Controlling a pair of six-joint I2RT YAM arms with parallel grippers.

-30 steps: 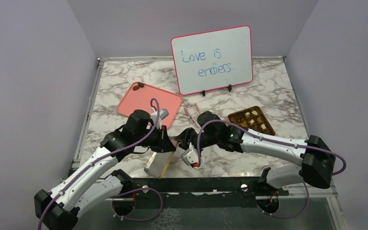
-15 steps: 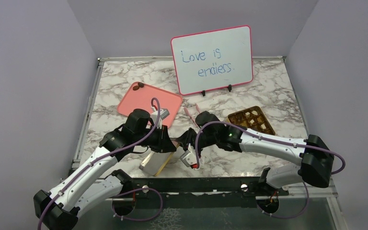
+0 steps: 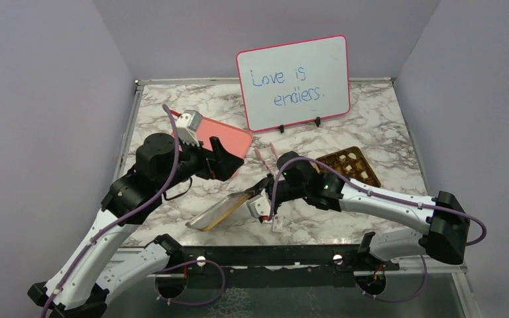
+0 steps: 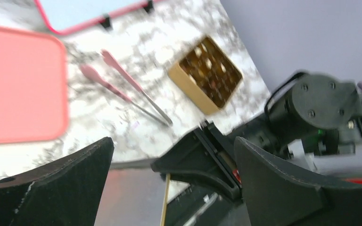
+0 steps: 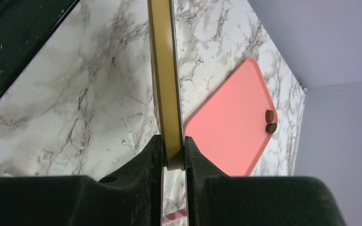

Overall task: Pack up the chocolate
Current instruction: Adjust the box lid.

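The chocolate I can see is two dark pieces (image 5: 270, 120) at a corner of the pink tray (image 5: 231, 127), plus several brown and tan pieces in the gold box (image 3: 348, 165) (image 4: 205, 75) at the right. My right gripper (image 3: 258, 193) (image 5: 173, 141) is shut on the edge of the flat gold lid (image 3: 222, 211) (image 5: 166, 80), which slants down to the table in front. My left gripper (image 3: 224, 158) (image 4: 172, 143) hangs open and empty above the pink tray (image 3: 238, 138), its arm hiding the tray's chocolate in the top view.
Pink tongs (image 3: 264, 159) (image 4: 122, 84) lie between tray and gold box. A pink-framed whiteboard (image 3: 295, 83) stands at the back. A small white tag (image 3: 278, 224) lies by the right gripper. Purple walls close in three sides.
My left gripper has opened, let go of the gold lid and lifted back-left over the tray. The lid has tipped lower and flatter, held by the right gripper alone.
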